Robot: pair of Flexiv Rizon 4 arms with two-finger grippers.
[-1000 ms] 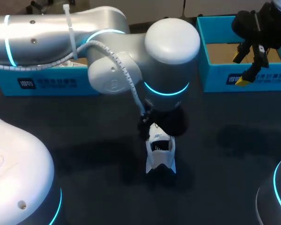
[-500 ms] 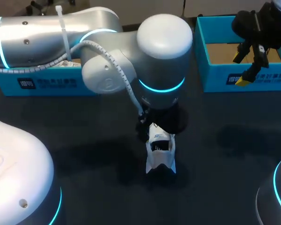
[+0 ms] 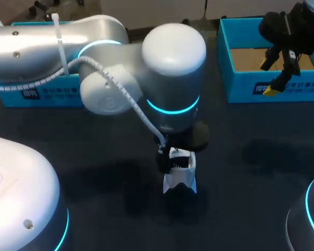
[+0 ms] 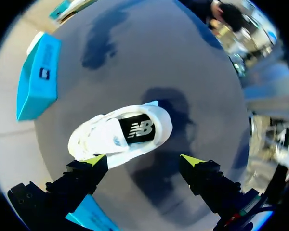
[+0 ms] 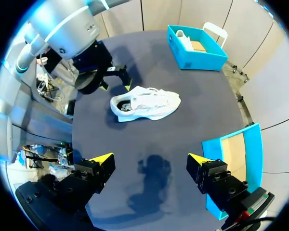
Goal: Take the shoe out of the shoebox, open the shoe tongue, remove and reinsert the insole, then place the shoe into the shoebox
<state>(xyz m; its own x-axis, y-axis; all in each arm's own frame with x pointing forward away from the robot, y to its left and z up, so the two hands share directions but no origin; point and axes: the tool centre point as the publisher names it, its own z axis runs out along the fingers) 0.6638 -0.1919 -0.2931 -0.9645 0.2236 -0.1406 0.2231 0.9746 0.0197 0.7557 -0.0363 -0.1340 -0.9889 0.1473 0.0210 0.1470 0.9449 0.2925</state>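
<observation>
shoe: the white low-top sneaker (image 4: pixel 120 134) is out of its box. It sits on the dark counter (image 3: pixel 251 157) about mid-way across, a bit toward the near edge, opening up, so the black insole (image 4: pixel 137 130) shows inside.
left fingers: the left fingers (image 4: pixel 92 161) hang right over the sneaker, spread wide, holding nothing. One yellow tip is just beside the shoe's side and the other is well clear of it.
right fingers: the right fingers (image 5: pixel 102 159) are also wide apart and empty. They're parked up by the far right corner, over the open teal shoebox with the brown inside (image 3: pixel 240 86).
other box: a second teal box (image 3: pixel 47 94) sits by the far left edge with something white in it. Can't tell what.
step: looks like take-out is done and the tongue is up next. The insole is in place.
next move: probably the left fingers drop down, narrow a lot and pinch the tongue. The shoe is light, so it may slide unless the right arm comes over to pin it.
</observation>
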